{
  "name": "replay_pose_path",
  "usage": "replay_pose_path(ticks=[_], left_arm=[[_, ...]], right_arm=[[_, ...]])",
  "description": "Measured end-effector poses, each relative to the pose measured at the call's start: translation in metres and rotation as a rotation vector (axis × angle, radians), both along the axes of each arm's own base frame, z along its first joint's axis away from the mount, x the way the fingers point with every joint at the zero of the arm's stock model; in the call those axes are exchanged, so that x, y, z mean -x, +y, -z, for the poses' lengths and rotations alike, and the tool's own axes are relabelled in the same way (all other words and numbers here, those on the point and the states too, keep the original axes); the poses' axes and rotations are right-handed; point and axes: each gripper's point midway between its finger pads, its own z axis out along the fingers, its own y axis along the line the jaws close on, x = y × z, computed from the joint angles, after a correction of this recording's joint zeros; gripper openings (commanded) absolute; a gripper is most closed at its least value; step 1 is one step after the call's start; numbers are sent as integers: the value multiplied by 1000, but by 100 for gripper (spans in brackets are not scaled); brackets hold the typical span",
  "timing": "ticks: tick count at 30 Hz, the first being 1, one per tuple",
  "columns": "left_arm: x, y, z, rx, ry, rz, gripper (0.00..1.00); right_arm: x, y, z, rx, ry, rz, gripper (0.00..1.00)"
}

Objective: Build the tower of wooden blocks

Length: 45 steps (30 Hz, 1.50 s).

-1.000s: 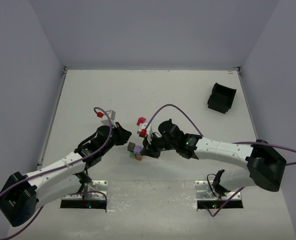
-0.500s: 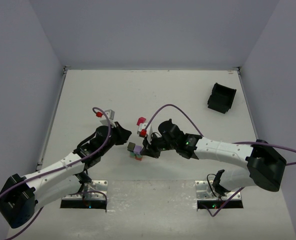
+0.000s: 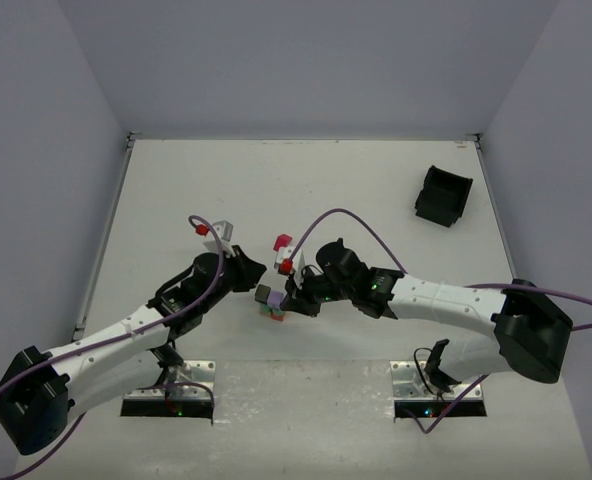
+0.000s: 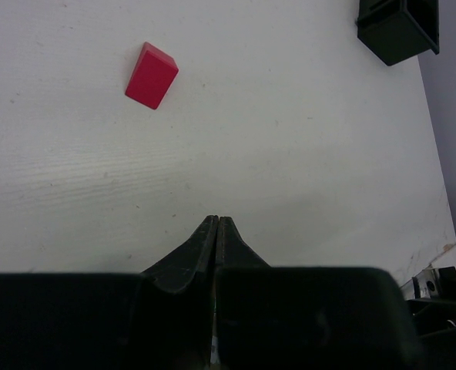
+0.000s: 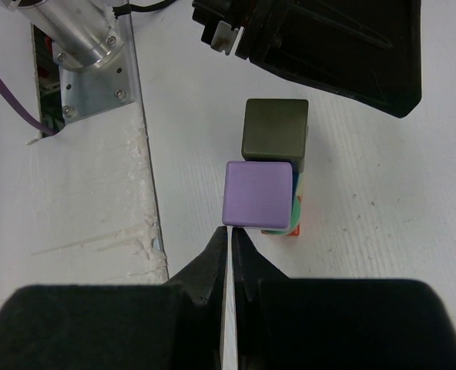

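The tower (image 3: 272,307) is found near the front of the desk (image 3: 376,190), between the two hands. It is topped by a purple block (image 5: 259,193). A dark olive block (image 5: 276,129) is seen just beside that one; what bears it cannot be told. The right hand (image 5: 232,233) is pressed together on nothing, its tips just beside the purple block's edge; contact cannot be judged. The left hand (image 4: 216,222) is likewise closed and empty, placed just beyond the olive block. A red block (image 4: 152,75) is noted lying apart on the desk.
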Motion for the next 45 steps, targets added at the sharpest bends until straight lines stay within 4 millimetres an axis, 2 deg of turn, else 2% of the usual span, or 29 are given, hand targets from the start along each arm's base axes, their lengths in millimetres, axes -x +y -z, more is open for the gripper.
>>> replay_pose_path(ticks=[18,26,38,45], left_arm=[[2,-2,-6,22,-11,5,0],[6,5,-8,31,4,-28,0],[17,12,9,-13,75,-24,0],[19,14,12,-23,84,-24,0]], right_arm=[[0,0,-6,-15,-9,0,5],[0,0,-9,-21,-13,0,5],[0,0,-10,-24,-15,0,5],[0,-1,-9,-21,-13,1,5]])
